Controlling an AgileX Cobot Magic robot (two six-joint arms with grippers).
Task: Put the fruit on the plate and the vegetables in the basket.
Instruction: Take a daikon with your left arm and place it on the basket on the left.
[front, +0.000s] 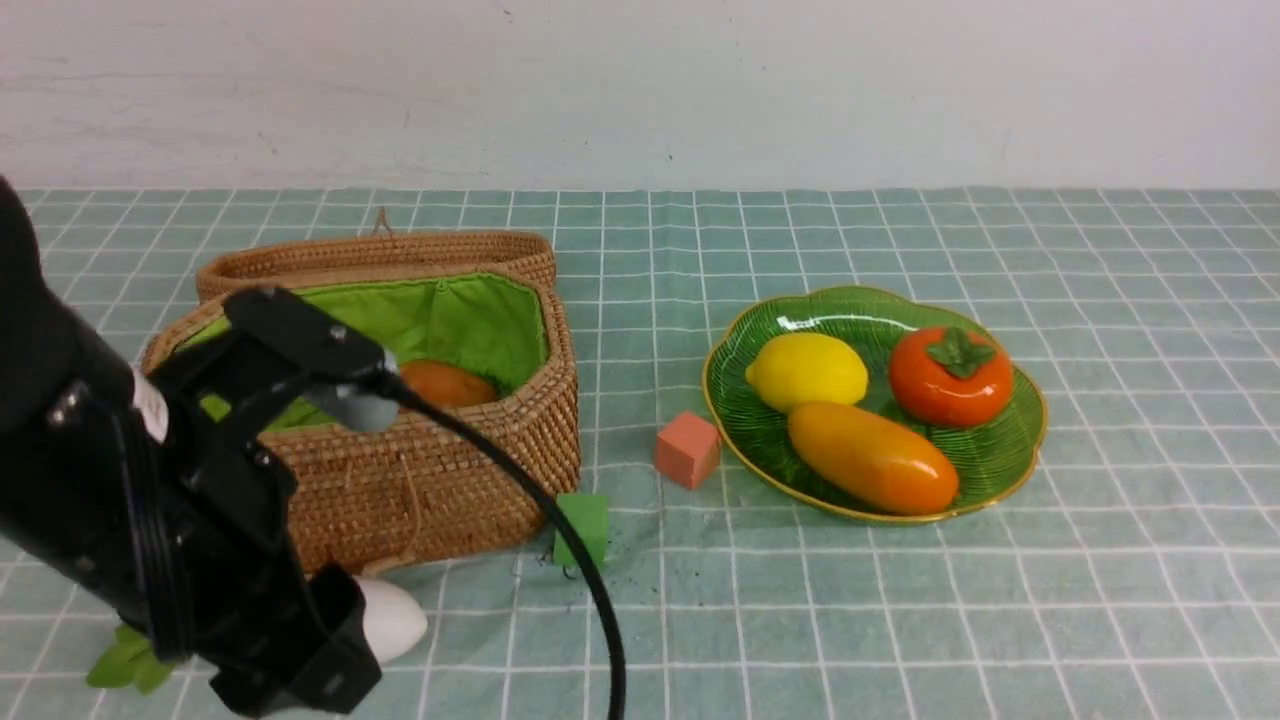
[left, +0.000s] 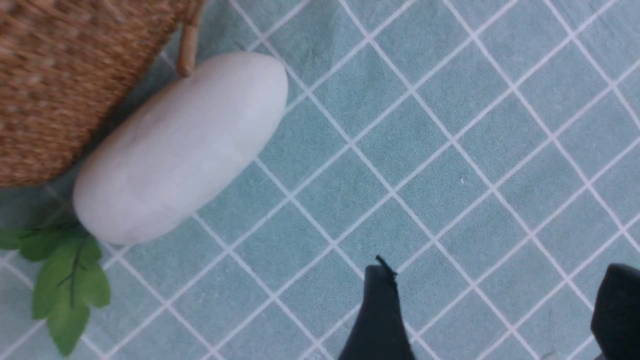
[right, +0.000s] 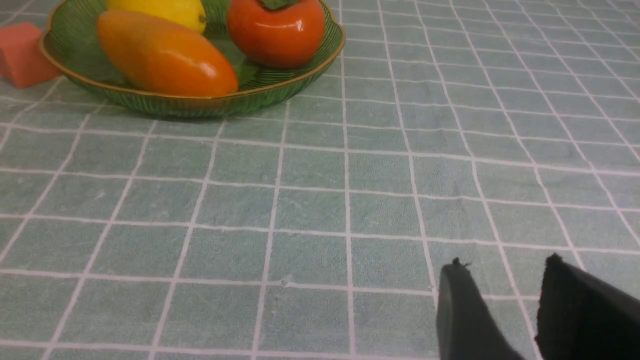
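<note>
That glossy white radish (left: 175, 150) looks hard and slippery, so the left claw (left: 500, 280), gaping empty, should pinch its middle.

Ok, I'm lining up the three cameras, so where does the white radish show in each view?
Front view: the radish is at the lower left, on the cloth in front of the basket, mostly hidden behind the left arm.
Left wrist view: the radish shows whole in the upper left part, beside the basket.
Right wrist view: not in it.
Shared landmark: the woven basket wall, in the front and left wrist views.
</note>
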